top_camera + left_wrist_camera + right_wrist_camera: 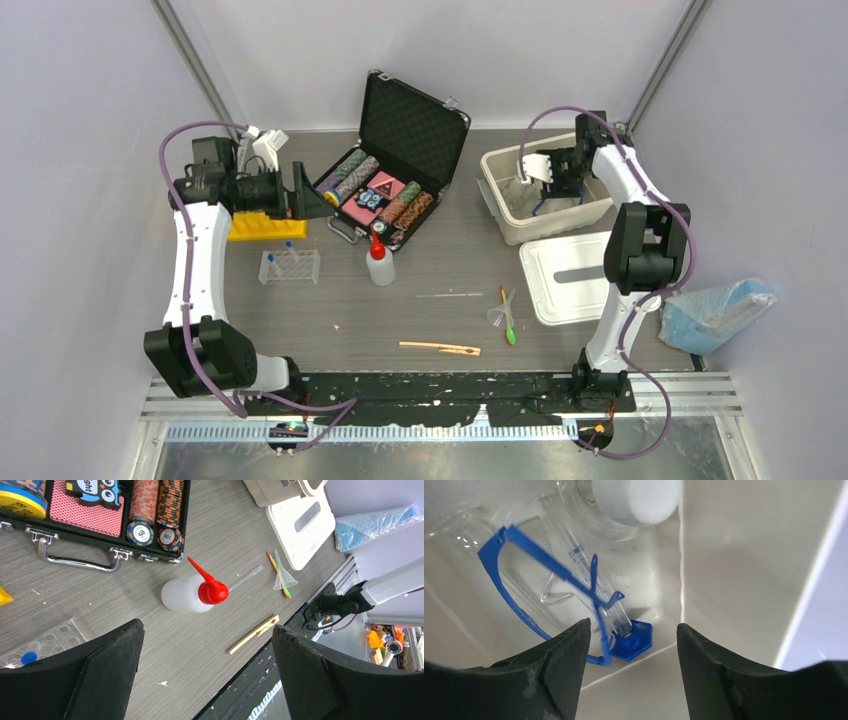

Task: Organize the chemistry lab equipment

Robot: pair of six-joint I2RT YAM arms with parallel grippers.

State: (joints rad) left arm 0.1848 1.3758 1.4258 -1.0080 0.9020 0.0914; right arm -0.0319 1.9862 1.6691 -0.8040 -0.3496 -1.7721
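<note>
The clear measuring tube (596,587) lies on its side at the bottom of the white bin (734,555), with its blue foot (634,641) near the bin's wall. I think it is light, hard and smooth, so it could slip or roll, and it might crack if I squeeze it hard. The best place to hold it looks like the middle of the thin round part, with a soft pinch across it. The blue foot is wide and has corners, so it looks harder to hold. The blue goggles (536,552) lie across the tube, touching it. They look light and bendy, and a thin arm could catch on the tube if I lift one of them. My right pincer (633,630) hangs just above the foot, with its two fingers apart and nothing in them. Far away, over the desk (150,645), my left pincer (207,625) is wide open and holds nothing. Below it are the red-capped squeeze bottle (192,594), the wooden clamp (254,634) and the funnel (284,577).
</note>
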